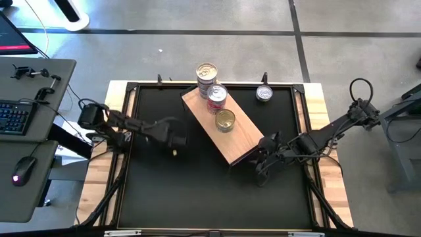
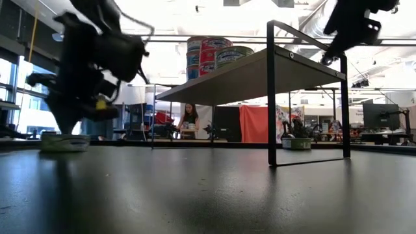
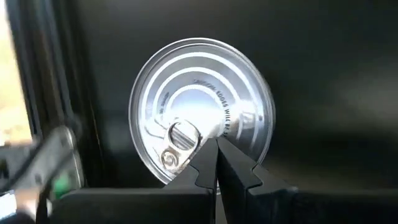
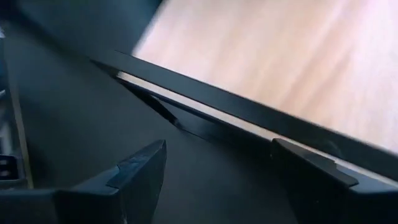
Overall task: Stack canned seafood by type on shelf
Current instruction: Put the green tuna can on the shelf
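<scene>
1. Left gripper (image 3: 216,163), jaws together, hovers over a silver tin (image 3: 202,112) at frame centre-left;
2. Right gripper (image 4: 217,180), jaws apart, at the shelf (image 1: 227,125) lower corner; stacked tins (image 1: 216,97) stand on the shelf centre-top.

Your near half of black table (image 1: 210,191) lies open. Shelf (image 1: 240,135) crosses centre diagonally, its black legs (image 2: 272,97) block low passes. Stacked cans (image 1: 212,89) crowd shelf's far end; near end bare. Lone can (image 1: 264,93) sits far right.
</scene>
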{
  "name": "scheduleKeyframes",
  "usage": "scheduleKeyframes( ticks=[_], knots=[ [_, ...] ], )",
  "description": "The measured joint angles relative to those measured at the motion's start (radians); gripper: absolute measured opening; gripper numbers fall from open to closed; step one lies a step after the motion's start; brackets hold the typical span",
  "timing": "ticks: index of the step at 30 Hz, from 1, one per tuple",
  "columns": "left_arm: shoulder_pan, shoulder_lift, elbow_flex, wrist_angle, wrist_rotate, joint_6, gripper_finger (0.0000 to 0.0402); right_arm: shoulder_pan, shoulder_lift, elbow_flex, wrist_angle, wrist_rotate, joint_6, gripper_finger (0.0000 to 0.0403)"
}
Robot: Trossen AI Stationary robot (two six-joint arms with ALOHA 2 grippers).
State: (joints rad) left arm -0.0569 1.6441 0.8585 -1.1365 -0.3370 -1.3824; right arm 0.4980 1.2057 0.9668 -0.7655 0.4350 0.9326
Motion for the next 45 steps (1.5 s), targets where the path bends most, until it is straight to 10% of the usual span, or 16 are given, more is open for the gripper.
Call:
scheduleKeyframes(
  ticks=[10,33,45],
  knots=[
    [-0.359,0.002,0.104,0.063,0.25,0.005,0.0,0.0,0.001,0.001,0.288,-0.023,-0.079,0.028],
    [-0.593,0.005,0.103,0.978,0.033,0.614,0.0,0.149,0.473,0.003,1.241,-0.178,0.352,0.028],
    [-0.704,-0.082,0.219,0.716,-0.005,0.783,0.0,0.116,0.809,0.382,1.0,-0.448,0.152,0.028]
  ],
)
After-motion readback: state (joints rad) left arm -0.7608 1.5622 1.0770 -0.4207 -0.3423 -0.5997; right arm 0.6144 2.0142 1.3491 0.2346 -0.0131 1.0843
